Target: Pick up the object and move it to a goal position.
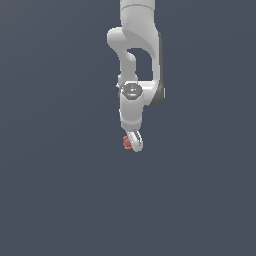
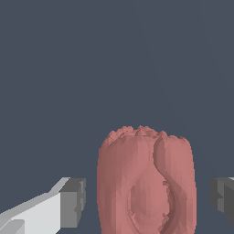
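1. At the lower end of the arm, the tool (image 1: 134, 142) points downward in the exterior view, its white fingers seen nearly edge-on, so that view alone does not show the gap between them.
2. In the wrist view the tool (image 2: 151, 201) stands with its fingers apart: one grey pad (image 2: 73, 202) on a white finger shows on one side, and the edge of the other pad (image 2: 223, 197) shows on the opposite side.
3. Between these two pads sits the object (image 2: 146, 183), a dull brick-red lumpy block with curved folds running over its face and a jagged rim at its far end.
4. A strip of dark background shows between each pad and the block's nearest side, so neither pad touches it; the tool straddles the block without clamping it.
5. In the exterior view the object (image 1: 127, 143) appears as a small red lump just beside the fingertips, on the exterior view's left of them, partly hidden by the white finger.
6. Above the tool, the white arm (image 1: 135, 60) rises in bulky rounded links to the top edge of the exterior view, with a round grey-ringed joint (image 1: 131, 91) facing the camera.
7. All around lies a plain dark blue-grey ground (image 1: 50, 200), with no visible edge or shadow; whether the block rests on it cannot be told.
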`<state>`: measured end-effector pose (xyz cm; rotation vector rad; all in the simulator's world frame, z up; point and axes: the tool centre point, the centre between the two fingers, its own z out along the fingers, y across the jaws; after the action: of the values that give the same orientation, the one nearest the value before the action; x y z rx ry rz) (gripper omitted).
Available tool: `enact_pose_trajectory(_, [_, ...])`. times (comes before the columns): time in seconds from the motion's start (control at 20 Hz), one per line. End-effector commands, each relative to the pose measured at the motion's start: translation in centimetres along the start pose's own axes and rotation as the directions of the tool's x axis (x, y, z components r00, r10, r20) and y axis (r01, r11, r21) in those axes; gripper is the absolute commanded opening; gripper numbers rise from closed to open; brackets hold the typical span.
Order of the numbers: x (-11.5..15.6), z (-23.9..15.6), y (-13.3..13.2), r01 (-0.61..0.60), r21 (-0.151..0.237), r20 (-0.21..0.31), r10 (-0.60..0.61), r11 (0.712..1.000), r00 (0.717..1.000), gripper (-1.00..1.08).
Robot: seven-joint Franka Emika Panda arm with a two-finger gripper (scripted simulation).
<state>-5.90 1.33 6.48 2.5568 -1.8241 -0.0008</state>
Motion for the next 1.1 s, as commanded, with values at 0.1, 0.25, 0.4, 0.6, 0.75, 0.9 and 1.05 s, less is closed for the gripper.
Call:
enact_pose_trajectory(0.1, [0.0,1.2,-0.1,-0.001,0.001,0.000,0.001,1.000,1.000,1.00])
enact_pose_trajectory(0.25, [0.0,1.3,-0.1,-0.001,0.001,0.000,0.001,1.000,1.000,-1.00])
enact_pose_trajectory(0.4, [0.0,1.3,-0.1,-0.001,0.001,0.000,0.001,1.000,1.000,-1.00])
enact_pose_trajectory(0.6, [0.0,1.3,-0.1,-0.001,0.001,0.000,0.001,1.000,1.000,-1.00])
enact_pose_trajectory(0.75, [0.0,1.2,-0.2,-0.001,0.003,0.000,0.001,1.000,1.000,-1.00])
enact_pose_trajectory(0.9, [0.3,0.8,-0.5,0.000,0.015,-0.004,0.001,1.000,1.000,-1.00])
enact_pose_trajectory(1.05, [1.2,-0.2,-1.4,0.000,0.049,-0.017,0.001,0.999,1.000,-1.00])
